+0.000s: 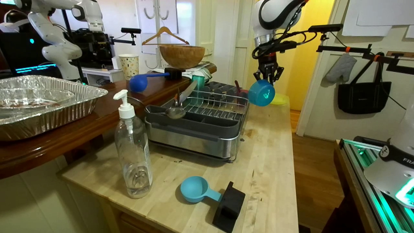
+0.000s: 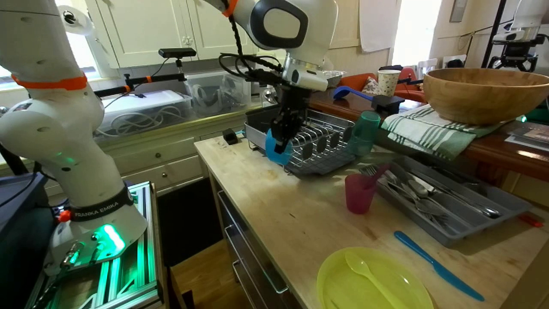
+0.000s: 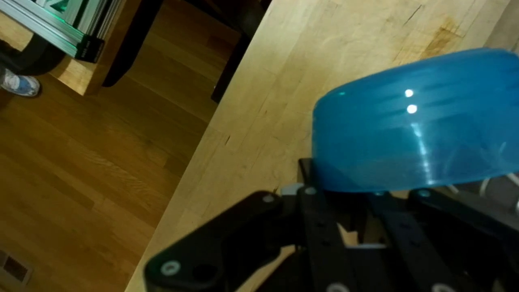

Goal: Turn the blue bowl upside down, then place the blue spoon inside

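My fingers (image 2: 280,145) are clamped on the edge of the blue bowl (image 1: 258,92), which is suspended, tilted, above the tabletop (image 2: 266,201); I cannot tell which way its mouth faces. Directly beside the fingers stands the drying rack (image 1: 200,147), an obstruction between them and the raised dark-wood tabletop (image 1: 113,97). A green cup (image 2: 366,128) sits tilted at the rack's side away from the fingers.

Next outward from the fingers I have, in an exterior view, a red cup (image 2: 358,199) containing a red utensil (image 2: 378,174). Past it lies the grey cutlery tray (image 2: 489,225), loaded with metal cutlery (image 2: 418,187). Farther from the fingers in that direction are the yellow-green plate (image 2: 334,283), bearing a yellow spoon (image 2: 377,283), and a blue knife (image 2: 439,266) near it.

On the opposite side of the fingers, a round-headed metal utensil (image 1: 175,113) rests at the rim of the rack's grey caddy (image 1: 194,127). Beyond the caddy, the light-blue spoon (image 1: 194,187) lies on the tabletop, its handle in a black block (image 1: 230,205); a clear pump bottle (image 1: 132,161), part filled, stands near it.

Farthest from the fingers, on the raised dark-wood tabletop, I see the dark-blue spoon (image 1: 139,82), a patterned paper cup (image 1: 129,66), the wooden bowl (image 2: 484,98) on a striped towel (image 2: 433,133), and a foil tray (image 1: 64,119) containing a smaller round container (image 1: 38,97). I cannot tell which blue spoon the task names.
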